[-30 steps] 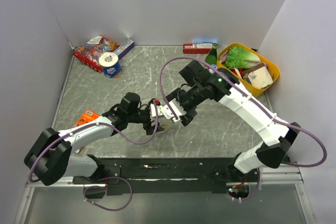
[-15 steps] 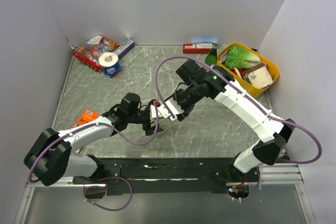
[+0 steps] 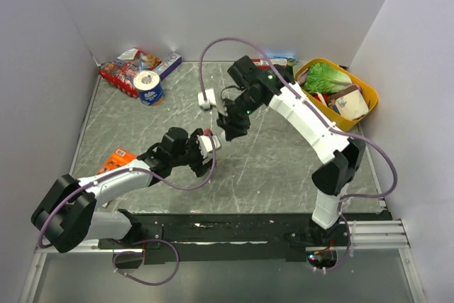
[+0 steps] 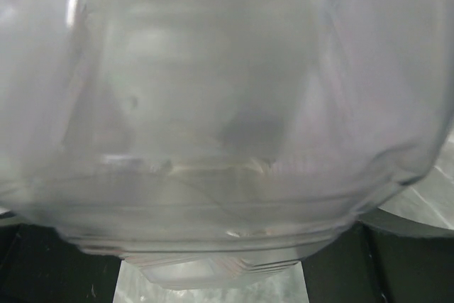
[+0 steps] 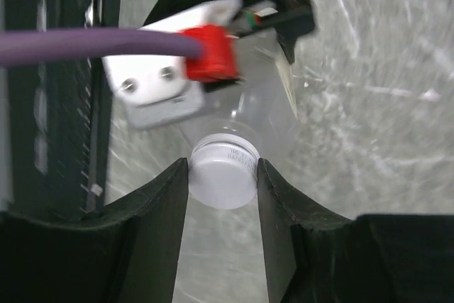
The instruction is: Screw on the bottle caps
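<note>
Left pincer (image 3: 206, 150) pinches the clear bottle (image 4: 227, 118) by its body, over the middle of the counter (image 3: 284, 168). White cap (image 5: 224, 173) sits on the bottle neck. Right pincer (image 5: 223, 167) is pinched on the cap, one finger touching each side. Cannot tell whether the bottle rests on the counter.

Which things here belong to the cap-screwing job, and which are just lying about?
Job: white cap in right end effector; clear bottle in left end effector.
Lying about: tape roll, snack packets, green glass bottle, yellow basket, orange packet.
</note>
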You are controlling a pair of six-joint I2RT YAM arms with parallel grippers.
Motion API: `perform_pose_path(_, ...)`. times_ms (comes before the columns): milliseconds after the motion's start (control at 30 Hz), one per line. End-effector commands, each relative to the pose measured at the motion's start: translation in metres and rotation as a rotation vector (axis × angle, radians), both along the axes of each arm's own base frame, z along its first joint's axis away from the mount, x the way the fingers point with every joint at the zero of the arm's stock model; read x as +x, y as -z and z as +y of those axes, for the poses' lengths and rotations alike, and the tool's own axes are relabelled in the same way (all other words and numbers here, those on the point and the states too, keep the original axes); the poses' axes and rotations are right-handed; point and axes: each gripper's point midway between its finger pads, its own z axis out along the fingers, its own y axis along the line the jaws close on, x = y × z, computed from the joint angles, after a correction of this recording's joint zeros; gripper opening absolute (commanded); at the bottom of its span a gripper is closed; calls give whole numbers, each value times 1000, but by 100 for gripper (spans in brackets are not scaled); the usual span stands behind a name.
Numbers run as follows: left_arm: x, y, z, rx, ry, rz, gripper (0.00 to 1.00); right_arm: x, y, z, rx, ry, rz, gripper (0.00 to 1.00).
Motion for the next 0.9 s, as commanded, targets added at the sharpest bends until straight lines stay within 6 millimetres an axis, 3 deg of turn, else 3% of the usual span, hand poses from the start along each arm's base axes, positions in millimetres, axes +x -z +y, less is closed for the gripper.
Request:
perform_pose_path(0, 48, -109, -15, -291, -182, -269, 1, -4, 13, 1, -48, 335, 332, 21)
perform_pose_path(167, 58, -104, -9, -284, -266, -238, 1, -3, 17, 5, -55, 445, 392, 23)
perform_pose_path(267, 53, -89, -10, -248, -243, -199, 1, 8, 13, 5, -52, 488, 354, 29)
perform_pose_path(333, 48, -80, -11, -223, -213, -185, 1, 31, -5, 4, -12, 546, 271, 38)
perform_pose_path(367, 41, -72, -12, -213, -180, -167, 1, 41, -11, 4, 6, 588, 270, 47)
perform_pose_path(400, 38, -66, -12, -196, -163, -158, 1, 54, -35, 5, 75, 616, 231, 53)
perform_pose_path(467, 30, -57, -13, -180, -133, -134, 1, 76, -57, -4, 150, 699, 240, 64)
perform_pose_path(500, 27, -56, -14, -178, -113, -126, 1, 82, -76, -7, 207, 705, 225, 65)
perform_pose_path(567, 19, -50, -16, -159, -71, -100, 1, 89, -95, -20, 280, 681, 229, 67)
perform_pose_path(633, 7, -52, -19, -162, -5, -94, 1, 88, -95, -29, 293, 635, 204, 68)
perform_pose_path(667, 1, -52, -20, -168, 20, -87, 1, 82, -106, -34, 323, 553, 132, 69)
perform_pose_path(700, -6, -58, -23, -179, 72, -101, 1, 72, -94, -37, 303, 493, 134, 69)
perform_pose_path(733, -11, -55, -23, -170, 94, -91, 1, 54, -105, -42, 324, 408, 78, 70)
perform_pose_path(800, -20, -59, -27, -177, 153, -81, 1, 25, -89, -43, 304, 155, -30, 73)
perform_pose_path(833, -23, -59, -29, -171, 178, -79, 1, 7, -99, -49, 317, 87, -122, 74)
perform_pose_path(867, -26, -58, -29, -157, 197, -62, 1, 0, -79, -51, 276, -11, -186, 76)
